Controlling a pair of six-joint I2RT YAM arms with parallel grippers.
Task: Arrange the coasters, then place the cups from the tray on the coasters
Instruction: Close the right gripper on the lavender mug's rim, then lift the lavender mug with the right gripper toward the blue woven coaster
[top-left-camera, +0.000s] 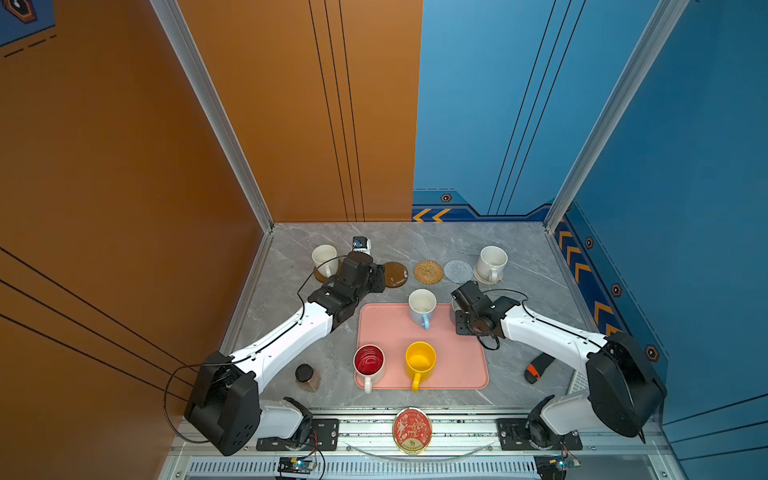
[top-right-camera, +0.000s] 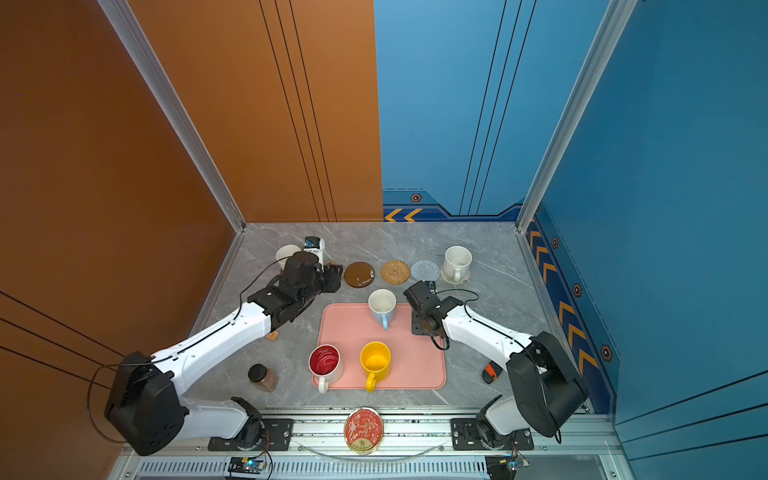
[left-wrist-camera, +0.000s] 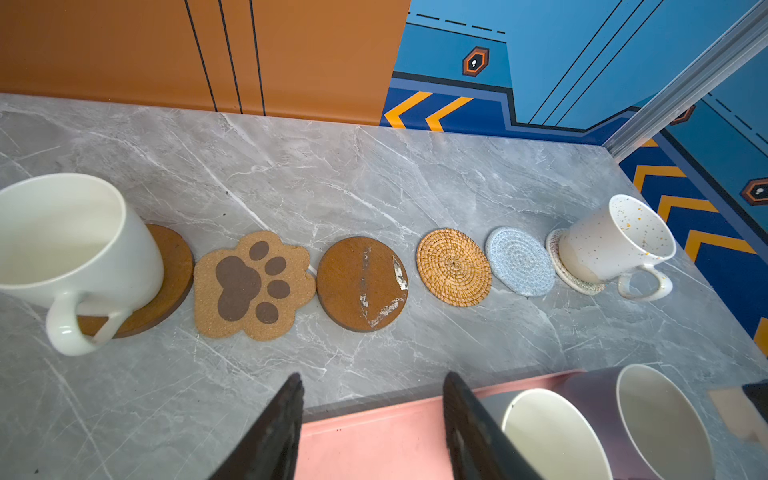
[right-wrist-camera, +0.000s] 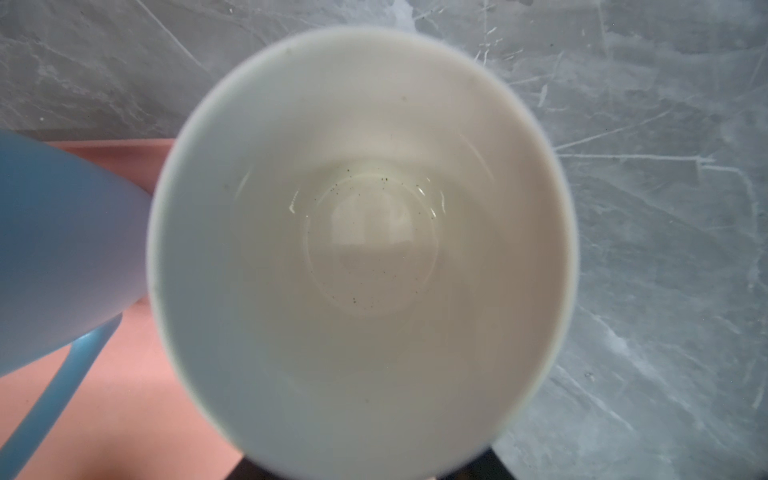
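— How are the arms posed?

— The left arm stretches toward the far left corner of the bench (top-left-camera: 536, 266), its wrist above the coaster row. The left pincer (left-wrist-camera: 372, 386) hangs with its fingers apart and nothing between them. The right arm comes in from the right edge and bends down over the far right corner of the tray (top-left-camera: 386, 328).

— And the right pincer (top-left-camera: 460, 321)?

— It sits right at the lavender mug (left-wrist-camera: 598, 399), whose pale inside fills the right wrist view. Only dark slivers show there, but it is part open and closing.

— Count the mugs.

— Six. Four are on the tray: the lavender one, the light blue mug (top-left-camera: 422, 308) at the far edge, the yellow mug (top-left-camera: 420, 360) at the near edge and the red-lined mug (top-left-camera: 368, 360) at the near left corner. The white mug (top-left-camera: 324, 257) stands on a brown disc (left-wrist-camera: 174, 270) by the bench's far left corner. The speckled mug (top-left-camera: 492, 262) stands on the cream round (left-wrist-camera: 554, 255) toward the far right.

— Coasters?

— Six, in one row along the far edge. The bare ones are the paw mat (left-wrist-camera: 253, 286), a scuffed brown disc (left-wrist-camera: 361, 282), the rattan round (left-wrist-camera: 453, 268) and the blue-grey round (left-wrist-camera: 519, 262).
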